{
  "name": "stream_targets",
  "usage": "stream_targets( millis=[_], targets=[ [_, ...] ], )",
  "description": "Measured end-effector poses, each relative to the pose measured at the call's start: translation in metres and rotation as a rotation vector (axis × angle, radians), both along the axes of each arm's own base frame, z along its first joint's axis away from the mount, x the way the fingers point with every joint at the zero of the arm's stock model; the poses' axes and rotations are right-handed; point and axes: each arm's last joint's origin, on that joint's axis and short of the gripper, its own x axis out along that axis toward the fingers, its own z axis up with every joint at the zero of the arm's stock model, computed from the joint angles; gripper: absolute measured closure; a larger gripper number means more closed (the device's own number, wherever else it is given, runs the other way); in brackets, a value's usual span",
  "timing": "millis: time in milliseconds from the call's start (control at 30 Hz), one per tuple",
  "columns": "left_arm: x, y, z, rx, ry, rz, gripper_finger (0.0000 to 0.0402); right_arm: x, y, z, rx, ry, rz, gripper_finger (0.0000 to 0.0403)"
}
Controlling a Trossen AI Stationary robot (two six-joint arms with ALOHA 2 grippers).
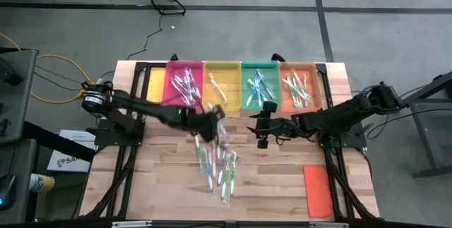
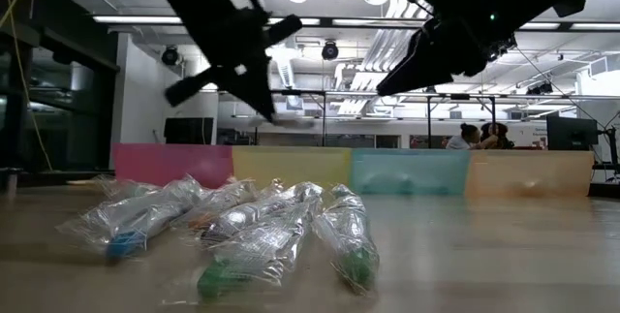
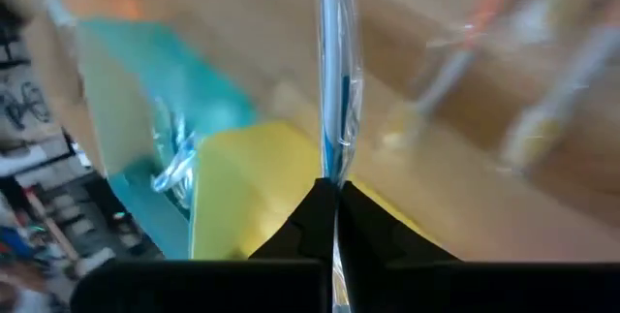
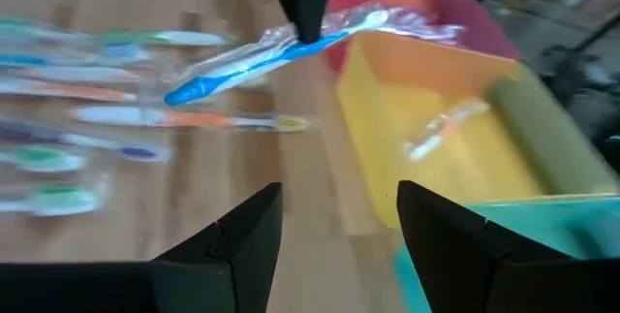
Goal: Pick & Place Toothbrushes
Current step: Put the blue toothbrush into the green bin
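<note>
Several wrapped toothbrushes lie in a loose pile on the wooden table's middle, also seen close in the low view. My left gripper hangs above the pile's far end, shut on one blue-and-white wrapped toothbrush. That toothbrush is near the yellow tray. My right gripper stands open to its right, clear of the table, with nothing between its fingers. My left gripper pinches the wrapped toothbrush between its two fingers, between its middle and its white end. The fingers come from above and lie across it. The toothbrush is lifted clear of the table and slants, its blue end lower. In the left wrist view it sticks out from the shut fingertips.
A row of trays stands along the far edge: pink, yellow, teal and orange, each with toothbrushes inside. A flat orange lid lies near the front right corner. People sit in the room beyond.
</note>
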Motion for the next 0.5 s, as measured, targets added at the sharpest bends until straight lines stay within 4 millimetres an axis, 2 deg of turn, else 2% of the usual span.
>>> stream_targets(
  millis=[267, 500],
  targets=[
    [0.01, 0.077, 0.029, -0.314, -0.343, 0.065, 0.0401, 0.001, -0.005, 0.001, -0.104, -0.001, -0.061, 0.0204],
    [0.003, 0.132, 0.043, -0.552, -0.564, 0.042, 0.0401, 0.011, -0.033, 0.016, -0.186, -0.121, -0.103, 0.0204]
  ],
)
